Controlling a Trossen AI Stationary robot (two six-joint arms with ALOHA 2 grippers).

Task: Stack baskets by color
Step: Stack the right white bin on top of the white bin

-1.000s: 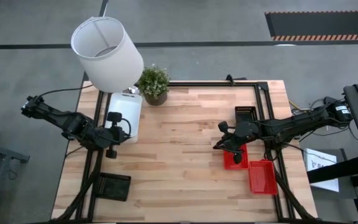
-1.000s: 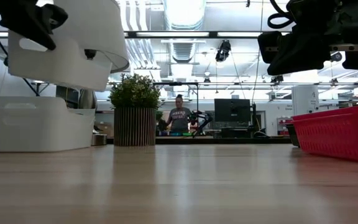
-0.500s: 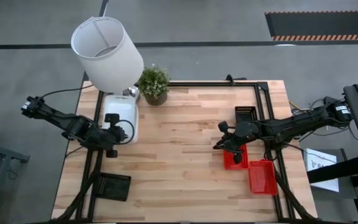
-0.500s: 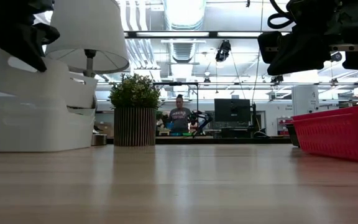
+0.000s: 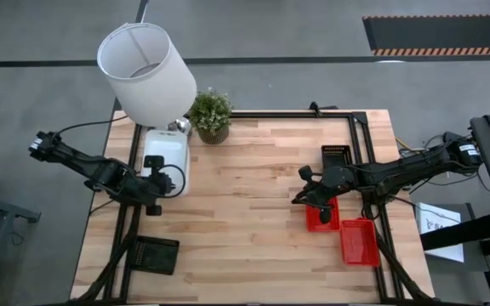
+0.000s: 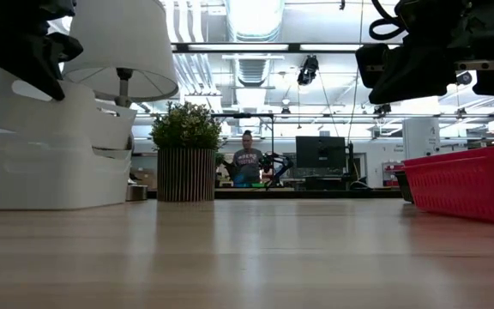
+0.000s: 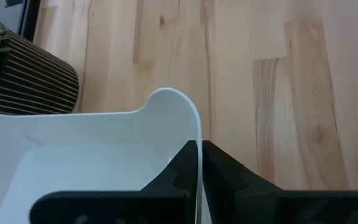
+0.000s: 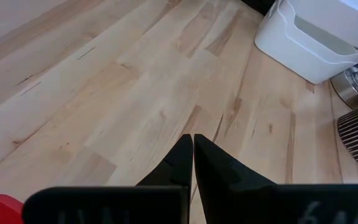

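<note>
The left pincer [image 5: 155, 174] is clamped on the thin end wall of a smooth white plastic basket [image 5: 167, 153], its two dark fingers [image 7: 178, 176] pressed to either side of the rim. That basket sits tilted in the mouth of another white basket [image 6: 54, 172] resting on the pale wooden worktop [image 5: 253, 204] near its far left corner. Seen from above, the white baskets' long axis runs from the near edge toward the far edge, ending just beside the white drum lampshade [image 5: 145, 70] and the small potted plant in a ribbed pot [image 5: 210, 115]. The right pincer [image 5: 320, 202] hangs above the worktop with its fingers pressed together on nothing, by the far end of a red mesh-sided plastic basket [image 5: 322, 214] on the right side. A second red mesh basket [image 5: 360, 240] lies just beside it, nearer the front right corner, both with their long sides running front to back. A black mesh-sided basket [image 5: 336, 155] sits behind the right arm toward the far edge, and another black mesh basket [image 5: 156, 254] lies at the front left corner, well apart from the rest. Beyond the worktop a person [image 6: 247, 163] stands in the room.
</note>
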